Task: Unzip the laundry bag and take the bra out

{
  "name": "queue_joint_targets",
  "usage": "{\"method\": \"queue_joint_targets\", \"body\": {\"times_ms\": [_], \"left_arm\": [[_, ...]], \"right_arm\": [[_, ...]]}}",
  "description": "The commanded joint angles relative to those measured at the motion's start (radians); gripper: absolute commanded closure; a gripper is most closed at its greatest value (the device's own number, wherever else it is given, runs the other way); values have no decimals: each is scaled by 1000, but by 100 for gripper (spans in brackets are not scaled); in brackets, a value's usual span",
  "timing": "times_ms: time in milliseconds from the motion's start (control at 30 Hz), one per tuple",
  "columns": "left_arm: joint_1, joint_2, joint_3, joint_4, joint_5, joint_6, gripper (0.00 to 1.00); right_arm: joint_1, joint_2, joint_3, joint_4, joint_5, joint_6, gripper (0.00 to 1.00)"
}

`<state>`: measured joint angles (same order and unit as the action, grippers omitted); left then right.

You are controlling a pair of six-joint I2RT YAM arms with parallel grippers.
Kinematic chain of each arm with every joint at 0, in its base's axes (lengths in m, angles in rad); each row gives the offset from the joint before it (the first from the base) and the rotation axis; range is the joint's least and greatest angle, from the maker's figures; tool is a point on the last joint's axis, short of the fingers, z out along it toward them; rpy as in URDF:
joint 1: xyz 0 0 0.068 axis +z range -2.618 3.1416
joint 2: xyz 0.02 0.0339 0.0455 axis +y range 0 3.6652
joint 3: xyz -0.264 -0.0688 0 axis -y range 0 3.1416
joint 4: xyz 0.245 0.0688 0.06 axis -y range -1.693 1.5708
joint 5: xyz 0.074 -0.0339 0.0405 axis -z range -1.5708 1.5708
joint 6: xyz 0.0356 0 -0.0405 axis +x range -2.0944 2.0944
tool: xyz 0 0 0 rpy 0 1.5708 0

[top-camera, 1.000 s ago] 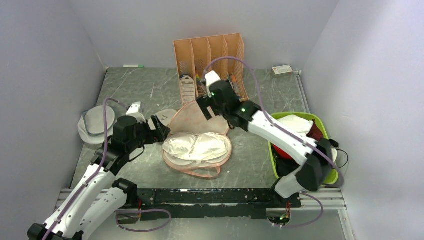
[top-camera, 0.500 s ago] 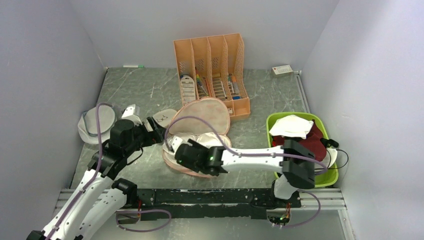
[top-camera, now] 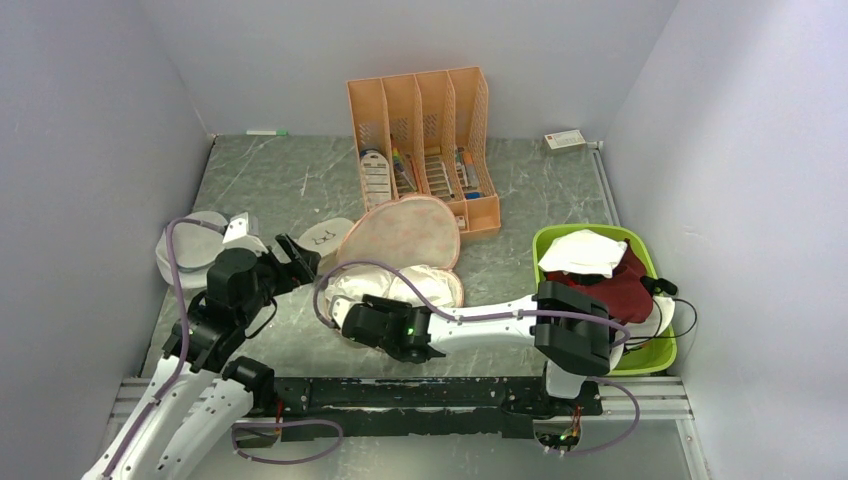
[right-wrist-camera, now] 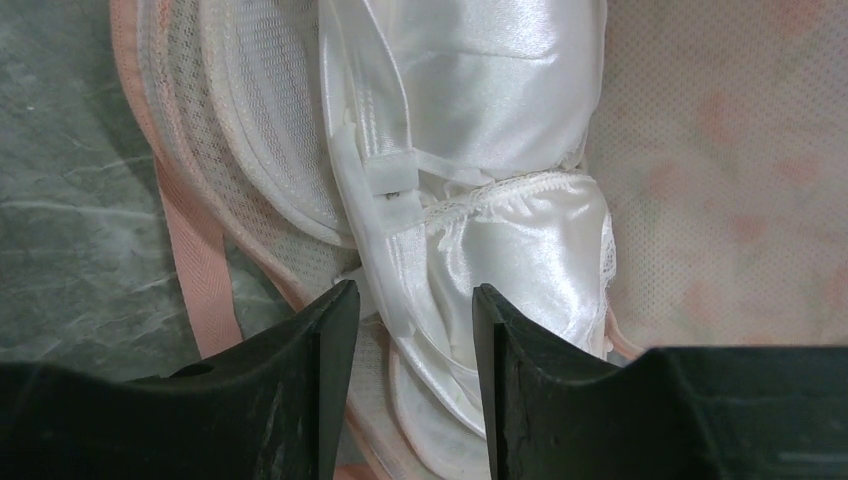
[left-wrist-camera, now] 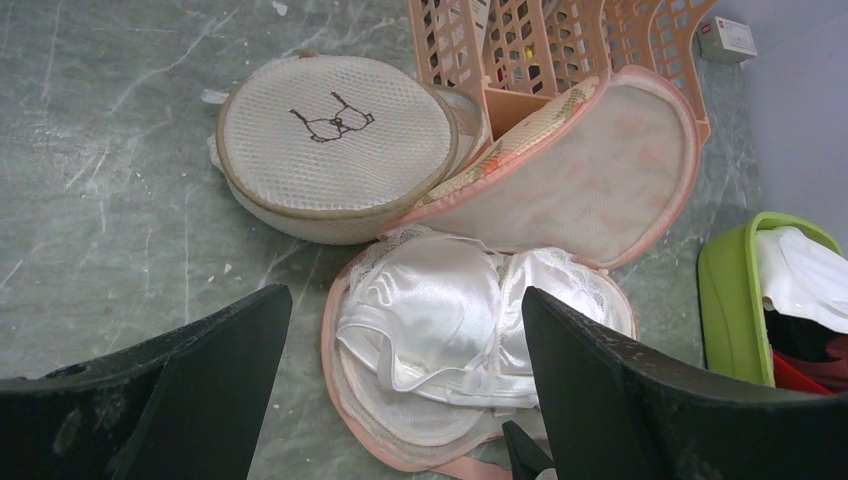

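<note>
Swinging in from the far side of the bag, where it had hovered by the orange desk organiser (top-camera: 425, 110) a second earlier, the right gripper (right-wrist-camera: 412, 300) had come low over the near edge of the laundry bag (top-camera: 400, 232). Its jaws stood narrowly parted, straddling the band of the white satin bra (right-wrist-camera: 480, 80) without closing on it. The left gripper (left-wrist-camera: 405, 300) had drawn back a little toward its own side and hung wide open and empty, looking down on the bag. The bag lay mid-table with its peach lid already thrown back against the organiser, so the unzipping seemed finished. The bra sat exposed in the lower shell on pale mesh, and what remained was probably the pinch and lift. A round beige mesh pouch (left-wrist-camera: 335, 150) rested touching the bag's left side. The surface was a grey marbled table (top-camera: 280, 180) enclosed by plain pale walls, with a green bin (top-camera: 541, 270) of cloths on the right and a small white box (top-camera: 565, 139) in the far right corner.
</note>
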<state>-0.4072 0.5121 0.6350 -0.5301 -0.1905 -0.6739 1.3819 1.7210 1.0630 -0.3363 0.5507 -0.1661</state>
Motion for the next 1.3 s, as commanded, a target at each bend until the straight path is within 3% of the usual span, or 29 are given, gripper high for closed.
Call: {"method": "queue_joint_targets", "body": {"times_ms": [0,567,633,767,1000,1267], "left_arm": [[8,-9,31,-12,-21,3,3],[7,-40,27,-7,-30,12,3],[7,-39,27,-7,-29,13,3],[7,-40,29,-9,-30,14,3],[8,-41,26,-9,-40,8,3],[7,-40,31,-13,-40,9,3]], "right_arm": [[-19,11,-28,66,-18,-22,54],[-91,54,-32,138,-140,-24,64],[-94,53,-33,137,-150,-14,71],[-101,21,-12,86,-167,43,100],[-103,-224,-42,119,-134,229,100],[-104,-377,78,52,1,318,100]]}}
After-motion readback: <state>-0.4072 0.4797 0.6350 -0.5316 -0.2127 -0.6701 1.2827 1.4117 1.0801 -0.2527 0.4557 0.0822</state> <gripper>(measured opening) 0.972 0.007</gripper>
